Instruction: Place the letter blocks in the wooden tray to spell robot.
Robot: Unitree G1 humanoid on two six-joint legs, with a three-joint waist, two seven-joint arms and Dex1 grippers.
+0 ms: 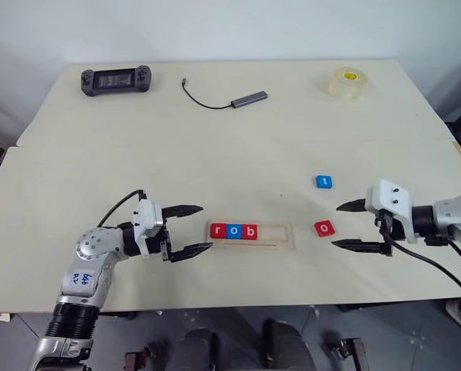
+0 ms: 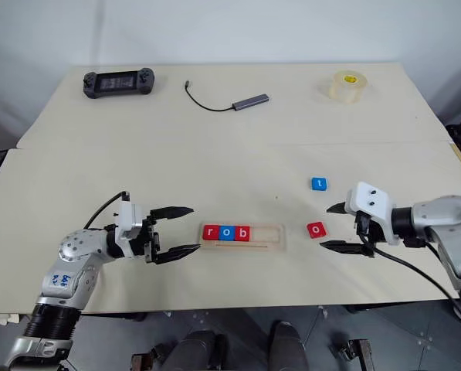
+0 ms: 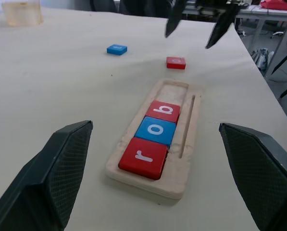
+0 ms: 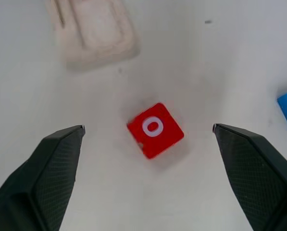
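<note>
A cream table (image 1: 215, 154) is seen, w/ everything laid flat on it. At the far edge, well apart from each other, are found a black handheld controller (image 1: 116, 79) on the robot's left, a grey USB hub w/ black cable (image 1: 249, 98) near the middle, and a roll of clear tape (image 1: 347, 83) on the right.

Near the front edge the wooden tray (image 1: 280, 233) is laid lengthwise. Its left part is filled by three letter blocks touching in a row: red r (image 1: 219, 230), blue o (image 1: 234, 230), red b (image 1: 249, 231). The right part of the slot is left bare.

Two blocks are seen loose on the table, right of the tray: red o (image 1: 324, 228) just beside the tray's right end, tilted slightly, and blue t (image 1: 324, 182) farther back, apart from it.

The left gripper (image 1: 193, 229) is held just left of the tray, fingers spread wide, nothing between them. The right gripper (image 1: 347, 226) is held just right of the red o, jaws spread wide and empty; in the right wrist view the red o is seen lying between the fingers, untouched.
</note>
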